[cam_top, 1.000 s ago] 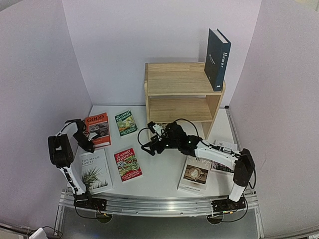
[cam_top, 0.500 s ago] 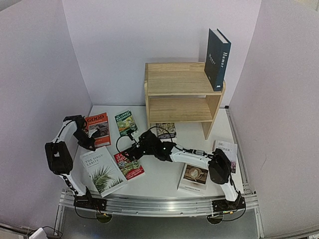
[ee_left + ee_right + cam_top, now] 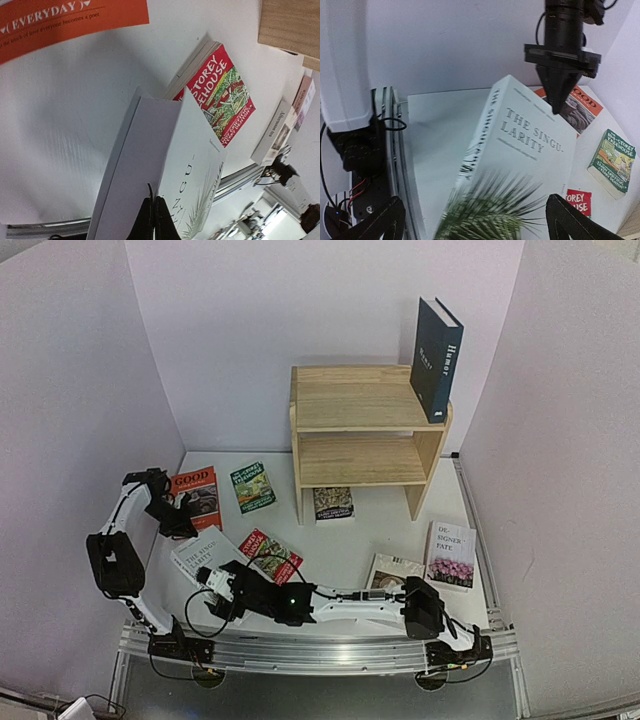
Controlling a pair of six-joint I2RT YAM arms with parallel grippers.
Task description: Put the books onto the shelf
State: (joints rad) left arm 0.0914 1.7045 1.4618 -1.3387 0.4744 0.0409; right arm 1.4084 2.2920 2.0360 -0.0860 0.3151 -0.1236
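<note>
The white plant-cover book (image 3: 203,555) (image 3: 530,150) (image 3: 190,165) lies at the near left, tipped up on one long edge. My left gripper (image 3: 181,531) (image 3: 154,205) (image 3: 559,105) is shut, its tips pressed to the book's far edge. My right gripper (image 3: 218,590) (image 3: 475,222) is open wide, its fingers straddling the book's near end without closing on it. The wooden shelf (image 3: 365,430) stands at the back with the dark blue book (image 3: 437,358) upright on its top tier. On the table lie the orange book (image 3: 197,498), green paperback (image 3: 252,486), red paperback (image 3: 270,554) and dark paperback (image 3: 333,503).
The coffee-cover book (image 3: 390,572) and the flower-cover book (image 3: 451,555) lie at the near right. The right arm stretches low across the table's near edge. A metal rail (image 3: 320,652) runs along the front. White walls close in on three sides.
My right arm swept from in front of the shelf to the near left, reaching the plant-cover book. That book turned and tipped up. The red paperback was pushed and rotated.
</note>
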